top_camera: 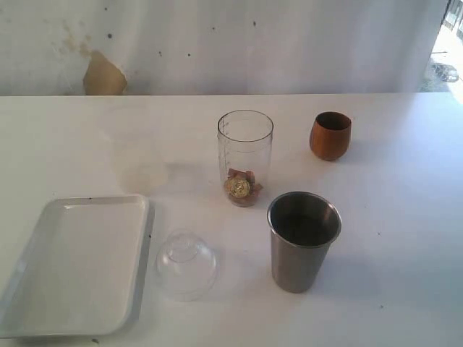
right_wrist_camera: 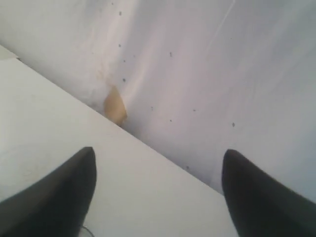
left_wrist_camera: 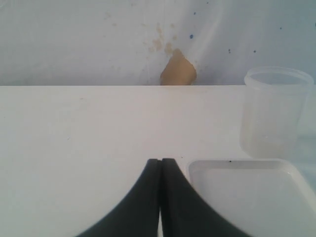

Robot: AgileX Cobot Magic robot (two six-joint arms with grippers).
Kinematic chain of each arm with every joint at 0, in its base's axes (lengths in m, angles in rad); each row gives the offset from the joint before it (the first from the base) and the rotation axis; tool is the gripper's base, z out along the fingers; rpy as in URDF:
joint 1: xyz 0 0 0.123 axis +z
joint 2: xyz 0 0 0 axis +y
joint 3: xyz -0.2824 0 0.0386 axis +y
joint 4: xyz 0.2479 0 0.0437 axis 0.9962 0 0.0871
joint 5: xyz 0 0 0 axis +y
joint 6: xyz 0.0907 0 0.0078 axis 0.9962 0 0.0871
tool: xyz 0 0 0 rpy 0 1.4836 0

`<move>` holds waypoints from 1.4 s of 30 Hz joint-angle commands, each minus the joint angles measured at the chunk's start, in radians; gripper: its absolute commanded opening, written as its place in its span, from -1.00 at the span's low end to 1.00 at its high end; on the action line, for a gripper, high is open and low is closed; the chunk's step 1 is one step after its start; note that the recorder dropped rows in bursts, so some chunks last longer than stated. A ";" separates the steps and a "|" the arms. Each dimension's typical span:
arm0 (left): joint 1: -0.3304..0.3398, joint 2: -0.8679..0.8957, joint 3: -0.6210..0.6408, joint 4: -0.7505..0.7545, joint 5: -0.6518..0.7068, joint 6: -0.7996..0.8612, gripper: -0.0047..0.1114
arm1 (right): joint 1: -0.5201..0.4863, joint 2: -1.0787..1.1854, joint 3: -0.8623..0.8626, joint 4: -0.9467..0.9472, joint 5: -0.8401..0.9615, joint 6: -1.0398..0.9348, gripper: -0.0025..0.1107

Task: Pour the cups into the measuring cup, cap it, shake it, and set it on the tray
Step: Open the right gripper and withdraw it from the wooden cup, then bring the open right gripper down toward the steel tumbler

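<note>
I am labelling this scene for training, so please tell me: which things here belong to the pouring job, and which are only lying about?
For the job: measuring cup, steel tumbler, wooden cup, clear dome lid (likely the cap), white tray.

Not for the job: only the brown patch on the back wall.

Clearances on the bench (top_camera: pixel 87 137).
A translucent container stands left of the measuring cup (top_camera: pixel 245 155) and behind the tray (top_camera: pixel 79 267); other obstacles: steel tumbler (top_camera: pixel 304 242) near that cup's front-right, dome lid (top_camera: pixel 186 264) just beside the tray, wooden cup (top_camera: pixel 330 135) well apart; my spread right fingers (right_wrist_camera: pixel 49 197) frame only bench and wall (right_wrist_camera: pixel 222 74).
</note>
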 commanded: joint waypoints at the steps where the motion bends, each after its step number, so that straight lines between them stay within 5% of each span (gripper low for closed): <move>1: -0.004 -0.005 0.005 0.001 0.002 0.000 -0.92 | -0.004 -0.031 0.004 -0.007 -0.085 0.069 0.48; 12: -0.004 -0.005 0.005 0.001 0.002 0.000 -0.92 | -0.004 -0.084 0.004 -0.007 -0.230 0.204 0.53; 17: -0.004 -0.005 0.005 0.001 0.002 0.000 -0.92 | -0.004 -0.096 0.004 -0.007 -0.193 0.296 0.90; 20: -0.004 -0.005 0.005 0.001 0.002 0.000 -0.92 | -0.004 -0.099 0.004 -0.007 -0.222 0.280 0.90; 26: -0.004 -0.005 0.005 0.001 0.002 0.000 -0.92 | -0.006 -0.122 0.113 -0.007 -0.291 0.043 0.90; 29: -0.004 -0.005 0.005 0.001 0.002 0.000 -0.92 | -0.006 -0.164 0.263 -0.007 -0.185 -0.040 0.90; 35: -0.004 -0.005 0.005 0.001 0.002 0.000 -0.92 | -0.004 -0.234 0.626 0.325 -0.124 -0.427 0.90; 42: -0.004 -0.005 0.005 0.001 0.002 0.000 -0.92 | -0.004 -0.234 0.832 0.404 -0.185 -0.623 0.90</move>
